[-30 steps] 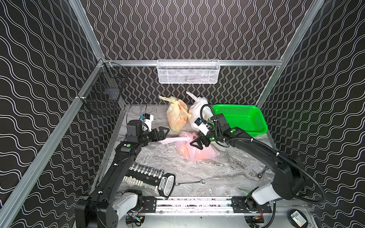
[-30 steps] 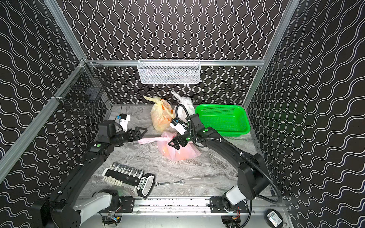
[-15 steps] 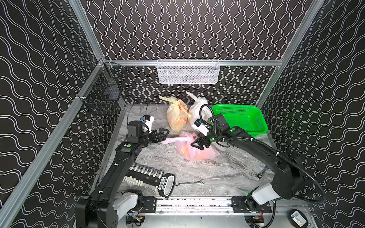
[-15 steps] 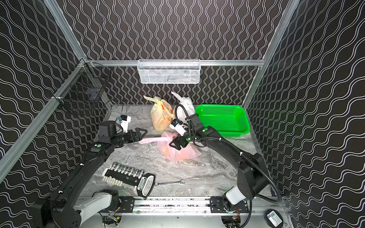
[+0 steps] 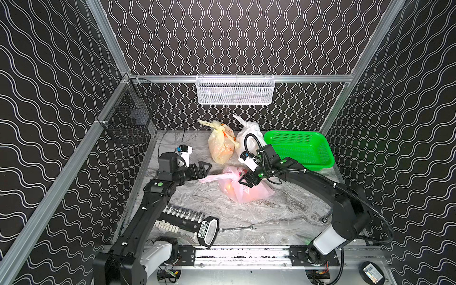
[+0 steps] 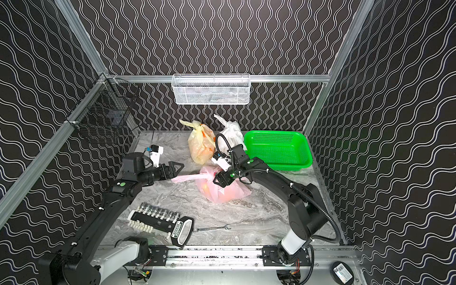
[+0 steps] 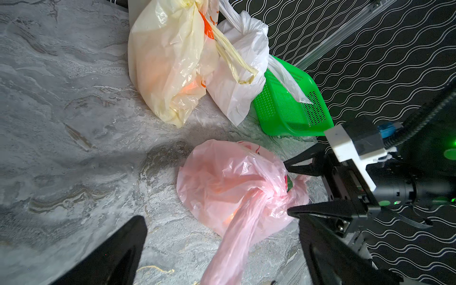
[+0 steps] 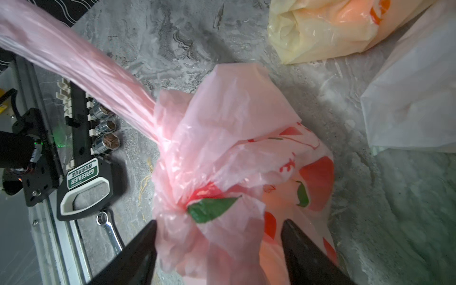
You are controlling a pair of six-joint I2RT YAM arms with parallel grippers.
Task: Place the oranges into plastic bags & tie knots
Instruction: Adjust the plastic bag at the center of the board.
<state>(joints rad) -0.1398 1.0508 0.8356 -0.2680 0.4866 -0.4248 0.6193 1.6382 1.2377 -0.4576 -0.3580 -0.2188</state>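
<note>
The pink bag (image 5: 249, 192) (image 6: 222, 195) lies mid-table, its knot (image 7: 270, 195) (image 8: 170, 170) bunched at the neck, with one long tail stretched to the left. My left gripper (image 5: 207, 170) (image 6: 179, 170) (image 7: 217, 214) is open, and that tail runs loosely between its jaws. My right gripper (image 5: 243, 180) (image 6: 215, 179) (image 8: 219, 222) is open and straddles the short tail just beside the knot. The oranges show only as an orange glow through the pink plastic (image 7: 229, 214). The knotted yellowish bag (image 5: 220, 145) (image 7: 167, 64) and white bag (image 5: 249, 138) (image 7: 237, 74) stand at the back.
A green basket (image 5: 298, 148) (image 6: 276, 148) sits at the back right, close behind my right arm. A socket set (image 5: 187, 219) and a wrench (image 5: 237, 228) lie near the front edge. A white wire basket (image 5: 234, 88) and a black one (image 5: 128, 118) hang on the walls.
My right gripper has come down a little at the pink bag's neck. The left arm and the bags have hardly moved.
</note>
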